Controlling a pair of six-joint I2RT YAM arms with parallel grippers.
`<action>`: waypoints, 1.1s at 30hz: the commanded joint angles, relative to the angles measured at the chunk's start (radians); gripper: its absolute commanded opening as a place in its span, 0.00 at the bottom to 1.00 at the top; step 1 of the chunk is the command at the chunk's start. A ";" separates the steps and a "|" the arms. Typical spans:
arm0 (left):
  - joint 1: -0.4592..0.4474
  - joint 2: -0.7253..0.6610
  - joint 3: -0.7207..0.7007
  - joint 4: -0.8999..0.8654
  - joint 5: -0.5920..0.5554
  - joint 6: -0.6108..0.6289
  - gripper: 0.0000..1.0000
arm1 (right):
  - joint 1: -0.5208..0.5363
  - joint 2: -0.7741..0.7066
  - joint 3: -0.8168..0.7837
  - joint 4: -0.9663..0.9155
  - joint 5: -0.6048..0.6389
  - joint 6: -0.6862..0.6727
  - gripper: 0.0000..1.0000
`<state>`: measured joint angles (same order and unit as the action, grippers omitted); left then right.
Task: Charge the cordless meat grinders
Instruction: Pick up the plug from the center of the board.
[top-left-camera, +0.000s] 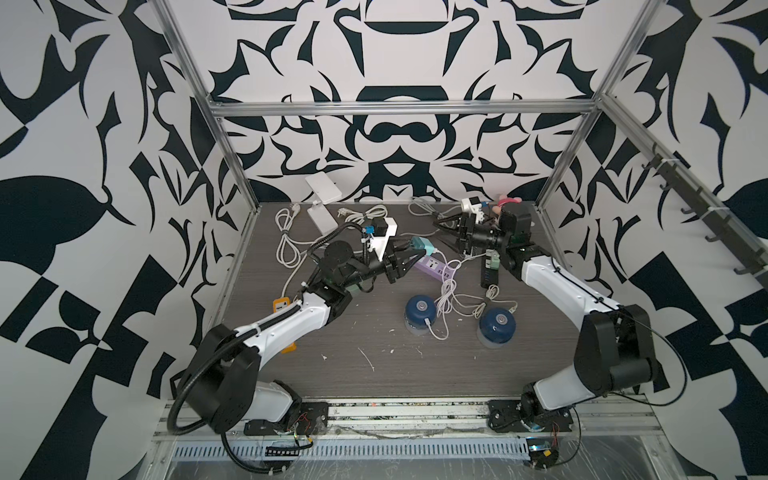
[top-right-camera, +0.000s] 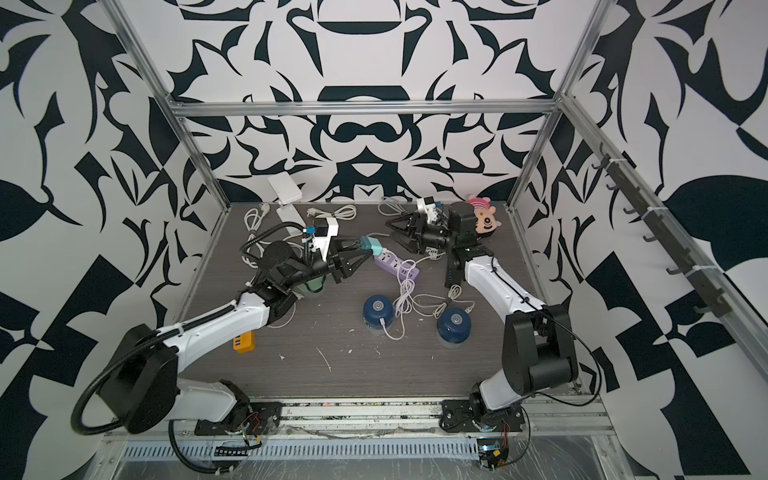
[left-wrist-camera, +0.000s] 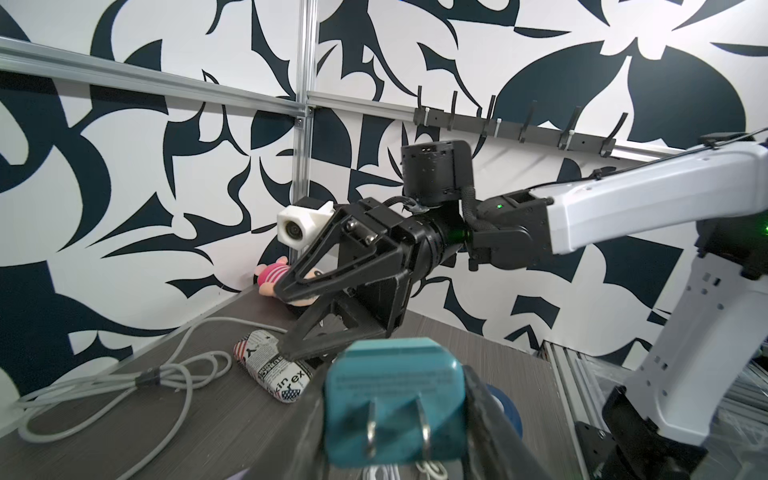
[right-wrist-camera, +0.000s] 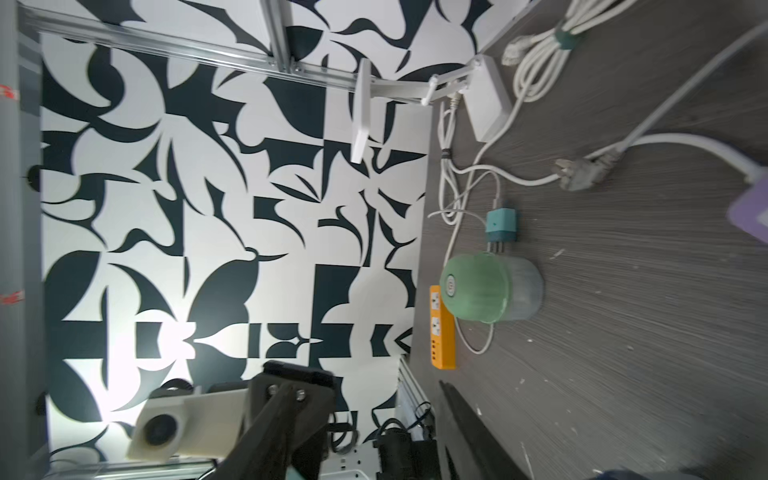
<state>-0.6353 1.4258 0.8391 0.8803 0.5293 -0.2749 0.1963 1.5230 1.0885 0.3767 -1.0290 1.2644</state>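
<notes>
Two navy grinders (top-left-camera: 420, 311), one mint grinder (right-wrist-camera: 478, 291), three power strips (top-left-camera: 434, 269)

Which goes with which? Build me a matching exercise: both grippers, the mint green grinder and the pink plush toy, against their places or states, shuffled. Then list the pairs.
1 left gripper
2 right gripper
3 mint green grinder
4 pink plush toy

a back right corner of the table
b open, empty
c upright, partly hidden by the left arm in both top views
d shut on a teal plug adapter

Pairs: 1-d, 2-b, 3-c, 4-a
</notes>
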 joint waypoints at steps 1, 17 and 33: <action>0.002 0.056 0.048 0.222 -0.012 -0.056 0.02 | 0.003 -0.028 -0.008 0.355 -0.063 0.252 0.57; 0.022 0.236 0.139 0.511 -0.044 -0.182 0.00 | 0.005 -0.106 -0.031 0.227 -0.046 0.252 0.61; 0.013 0.297 0.188 0.562 -0.011 -0.262 0.00 | 0.058 -0.034 -0.004 0.523 -0.038 0.529 0.58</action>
<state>-0.6170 1.7107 0.9871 1.3823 0.5121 -0.5171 0.2260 1.4899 1.0351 0.7532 -1.0473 1.7134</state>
